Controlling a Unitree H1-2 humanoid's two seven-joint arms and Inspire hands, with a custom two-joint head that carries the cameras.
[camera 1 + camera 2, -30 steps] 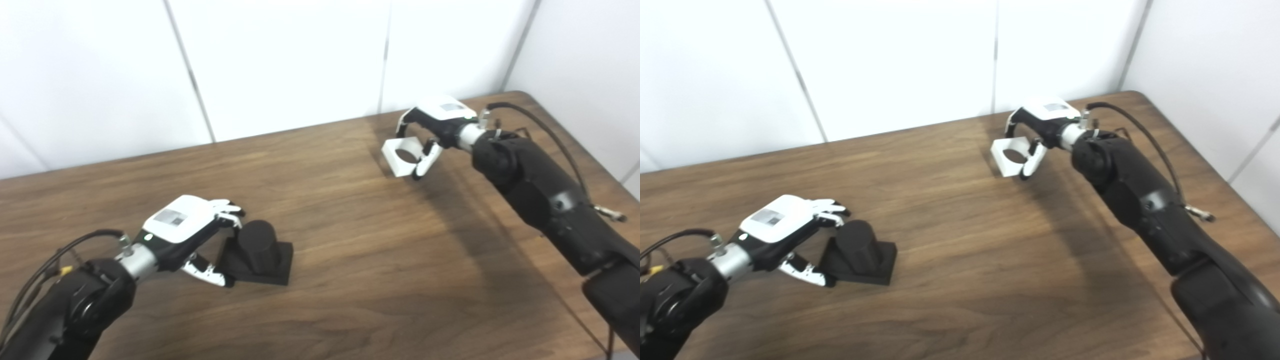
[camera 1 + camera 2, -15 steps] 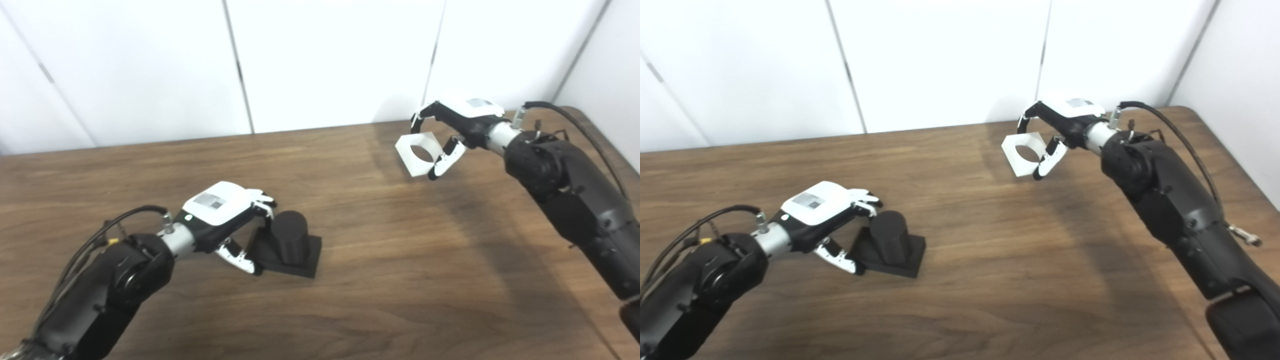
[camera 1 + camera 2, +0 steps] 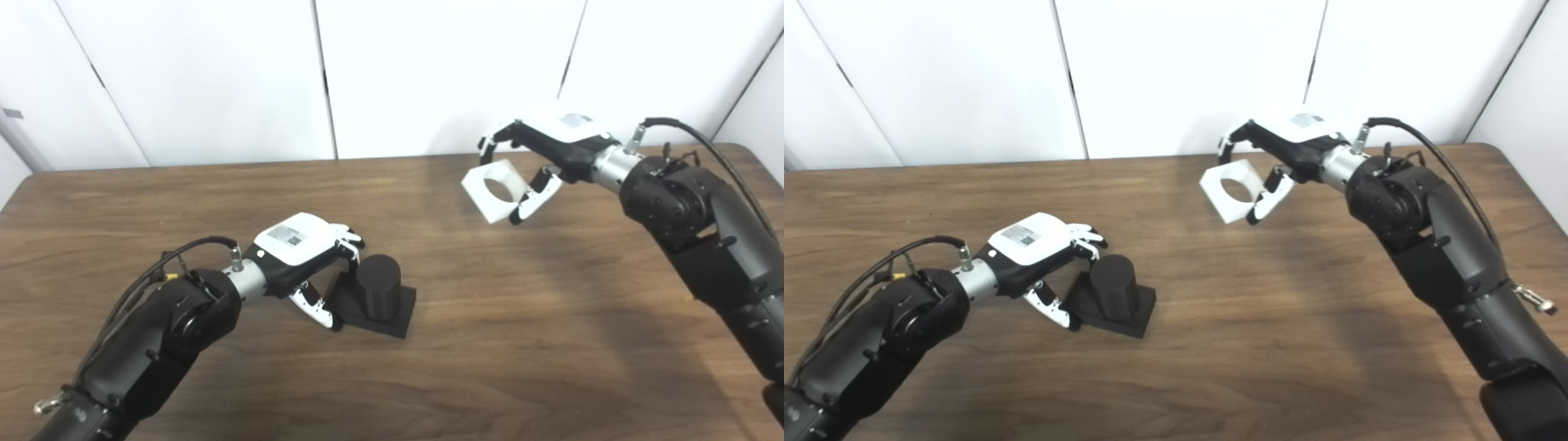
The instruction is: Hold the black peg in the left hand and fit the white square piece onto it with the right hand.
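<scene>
The black peg (image 3: 380, 286), a short cylinder on a square black base, stands on the wooden table (image 3: 527, 349) left of centre. My left hand (image 3: 297, 245) is cupped at its left side. The fingertips (image 3: 350, 240) lie against the cylinder's top edge and the thumb reaches the base's near corner, the hand part closed on the peg. The white square piece (image 3: 476, 193) with a round hole hangs tilted in the air above the far right of the table. My right hand (image 3: 560, 138) is shut on it, fingers over its top and thumb under its right edge.
White wall panels (image 3: 429, 73) rise straight behind the table's far edge. A black cable (image 3: 704, 138) loops off my right wrist, and another off my left forearm (image 3: 184, 254). Bare wood lies between the peg and the white piece.
The camera has swung left, shifting the whole picture. My right hand has carried the white piece up and leftward over the table. My left hand keeps its place against the peg.
</scene>
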